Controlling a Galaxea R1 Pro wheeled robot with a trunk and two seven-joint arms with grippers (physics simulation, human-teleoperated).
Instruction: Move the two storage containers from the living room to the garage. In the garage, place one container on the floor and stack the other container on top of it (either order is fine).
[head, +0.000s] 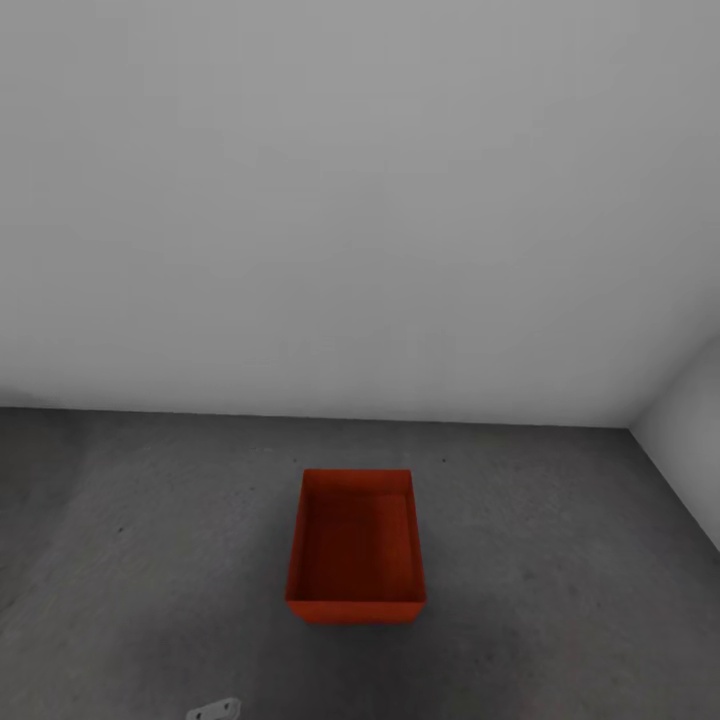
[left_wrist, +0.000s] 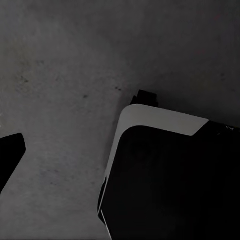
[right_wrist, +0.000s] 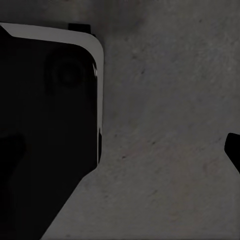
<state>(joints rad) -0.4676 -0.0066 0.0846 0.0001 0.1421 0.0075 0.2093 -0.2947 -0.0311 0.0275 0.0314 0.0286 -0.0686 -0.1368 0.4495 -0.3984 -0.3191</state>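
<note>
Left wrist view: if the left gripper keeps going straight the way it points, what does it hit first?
Probably the dark grey mottled concrete floor, which lies ahead of it. The robot's own black, white-edged base sits beside that line. Depth is unclear, and I cannot tell how the jaws stand.

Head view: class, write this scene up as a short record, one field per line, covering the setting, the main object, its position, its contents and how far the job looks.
Setting: bare room with plain white-grey wall and dark grey concrete floor
Main object: one orange-red storage container, open-topped, no lid
Position: standing upright on the floor, near the middle, short of the back wall
Contents: looks empty
Stacking: nothing rests on top of it
Corner: a second wall meets the first at the right
Job status: one container placed; stack not yet made
</note>
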